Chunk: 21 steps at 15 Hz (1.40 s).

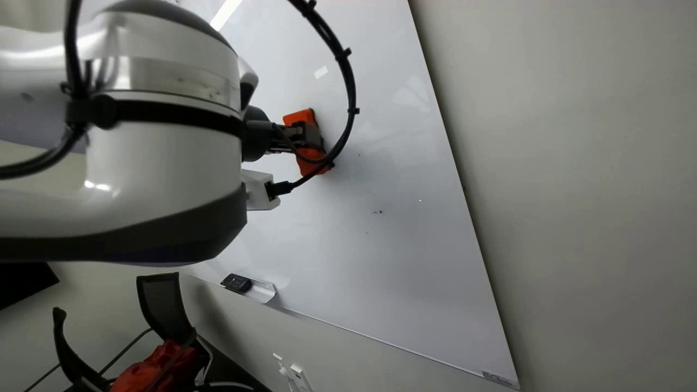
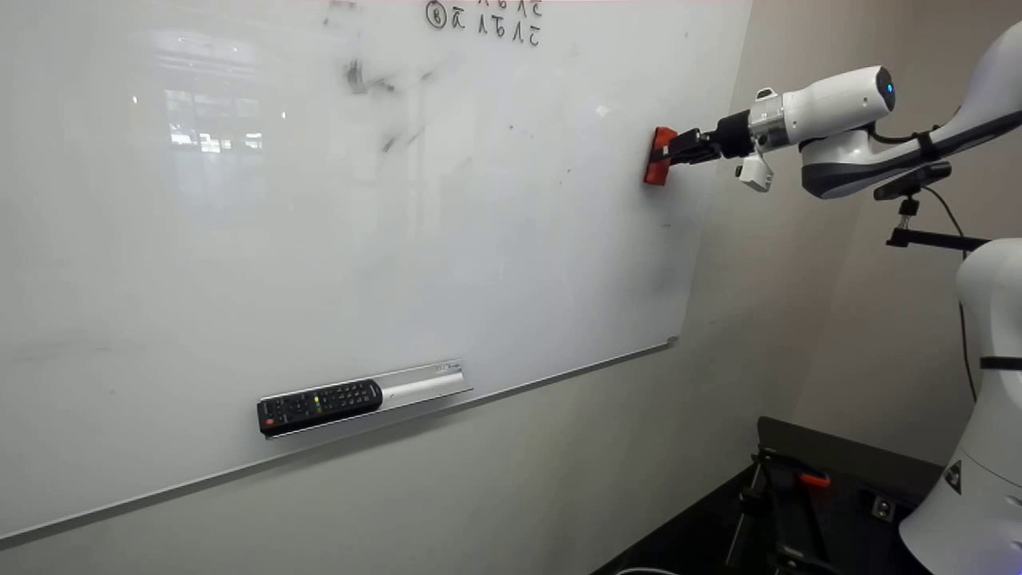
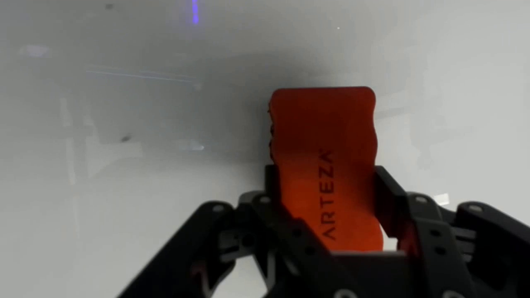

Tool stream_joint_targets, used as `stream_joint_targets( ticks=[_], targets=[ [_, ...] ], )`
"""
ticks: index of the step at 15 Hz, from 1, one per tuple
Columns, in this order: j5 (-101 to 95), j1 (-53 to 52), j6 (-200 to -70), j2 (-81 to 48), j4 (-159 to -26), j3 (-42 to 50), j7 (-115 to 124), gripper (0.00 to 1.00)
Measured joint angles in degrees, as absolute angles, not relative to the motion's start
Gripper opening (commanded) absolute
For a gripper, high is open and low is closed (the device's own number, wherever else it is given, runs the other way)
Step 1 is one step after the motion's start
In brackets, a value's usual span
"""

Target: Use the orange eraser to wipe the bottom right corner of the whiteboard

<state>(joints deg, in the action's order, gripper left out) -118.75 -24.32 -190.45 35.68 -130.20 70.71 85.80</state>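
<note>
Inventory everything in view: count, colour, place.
whiteboard: 1, white, on wall
orange eraser: 1, orange-red, in jaws
tray: 1, silvery, board's lower edge
remote: 1, black, on tray
writing: 2 lines visible, dark, upper board
smudges: several, grey, on board
chair: 1+, black, below board
red bundle: 1, red, by chair
wall fittings: count unclear, white, below board
bracketed camera: 1, black, by arm
platform: 1, black, below arm
orange item: 1, orange, at platform
arm: 1, white/black, facing board
cables: several, black, along arm
jaws: 1 pair, black, shut on orange eraser
</note>
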Motion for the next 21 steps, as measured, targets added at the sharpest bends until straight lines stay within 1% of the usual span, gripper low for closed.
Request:
stream_joint_targets(
  ticks=[4,6,7,12,13,17,21],
  targets=[
    [-118.57,-32.49,-187.86,35.77,-132.25,69.95,85.82,0.30],
    [-118.44,-34.84,-185.09,35.33,-133.80,67.83,86.04,0.30],
    [-118.33,-34.83,-183.60,34.99,-135.16,66.18,86.30,0.55],
    [-118.30,-34.92,-183.17,35.03,-135.72,66.14,86.52,0.55],
    [-118.30,-34.90,-183.18,35.24,-135.60,66.55,86.44,0.30],
    [-118.30,-35.87,-181.74,36.18,-135.91,67.04,87.95,0.30],
    [-120.25,-43.55,-166.03,38.87,-138.17,65.01,95.20,0.30]
  ],
)
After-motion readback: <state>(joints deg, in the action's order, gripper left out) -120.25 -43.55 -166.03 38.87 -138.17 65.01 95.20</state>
